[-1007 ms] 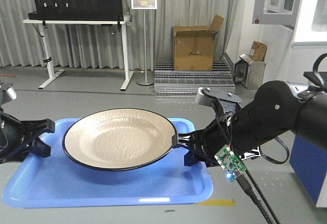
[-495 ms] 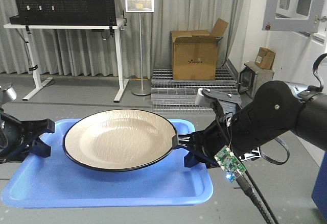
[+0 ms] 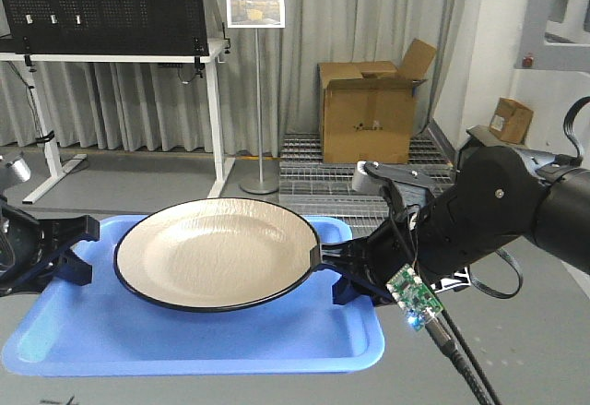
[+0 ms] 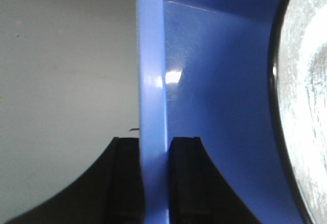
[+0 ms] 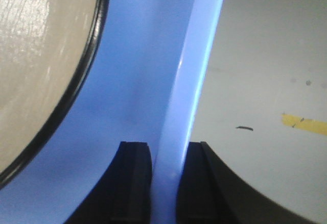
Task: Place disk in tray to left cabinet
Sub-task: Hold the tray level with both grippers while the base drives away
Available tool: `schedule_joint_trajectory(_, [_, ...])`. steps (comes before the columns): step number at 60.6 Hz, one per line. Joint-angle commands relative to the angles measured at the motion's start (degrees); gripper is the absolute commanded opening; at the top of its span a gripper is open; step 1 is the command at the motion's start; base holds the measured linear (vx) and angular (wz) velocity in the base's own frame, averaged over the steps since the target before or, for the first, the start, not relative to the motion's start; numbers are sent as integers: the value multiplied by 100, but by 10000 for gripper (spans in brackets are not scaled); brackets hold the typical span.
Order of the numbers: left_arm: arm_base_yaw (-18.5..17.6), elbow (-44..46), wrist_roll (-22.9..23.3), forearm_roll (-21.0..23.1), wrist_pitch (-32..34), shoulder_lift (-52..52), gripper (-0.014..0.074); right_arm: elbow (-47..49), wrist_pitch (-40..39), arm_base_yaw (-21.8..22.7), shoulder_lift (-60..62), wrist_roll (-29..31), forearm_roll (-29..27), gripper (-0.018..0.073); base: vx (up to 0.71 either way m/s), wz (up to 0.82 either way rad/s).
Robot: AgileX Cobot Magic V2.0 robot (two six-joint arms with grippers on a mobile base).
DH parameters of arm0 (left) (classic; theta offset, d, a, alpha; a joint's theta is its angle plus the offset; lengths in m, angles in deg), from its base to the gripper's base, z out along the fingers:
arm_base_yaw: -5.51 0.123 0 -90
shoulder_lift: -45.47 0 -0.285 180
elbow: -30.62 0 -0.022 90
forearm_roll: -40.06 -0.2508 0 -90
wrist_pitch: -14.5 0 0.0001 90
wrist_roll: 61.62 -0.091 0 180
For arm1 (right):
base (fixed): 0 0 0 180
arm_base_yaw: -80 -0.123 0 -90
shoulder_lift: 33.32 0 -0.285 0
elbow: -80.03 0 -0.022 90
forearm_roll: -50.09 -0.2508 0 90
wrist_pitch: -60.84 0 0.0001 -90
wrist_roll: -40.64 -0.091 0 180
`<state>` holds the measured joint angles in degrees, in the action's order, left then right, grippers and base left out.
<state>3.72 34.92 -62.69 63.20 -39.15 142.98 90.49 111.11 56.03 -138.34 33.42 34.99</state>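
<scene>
The left tool (image 4: 153,150) is clamped on the rim of the tray (image 4: 152,55); the right tool (image 5: 167,155) is clamped on the other rim; both tools are cut off at the picture edge; one disk (image 3: 217,253) is seen lying in the one tray, held above a grey floor (image 3: 138,174); one open box (image 3: 369,110) is seen behind.

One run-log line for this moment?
left end effector: shut on tray rim | right end effector: shut on tray rim | disk: resting in tray | cabinet: partly in view
</scene>
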Motion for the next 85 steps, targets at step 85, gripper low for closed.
schedule_joint_trajectory(85, [-124,247,66,703,308,-275,-1,235,-462,-129,318,172,-485,-6,60,-2])
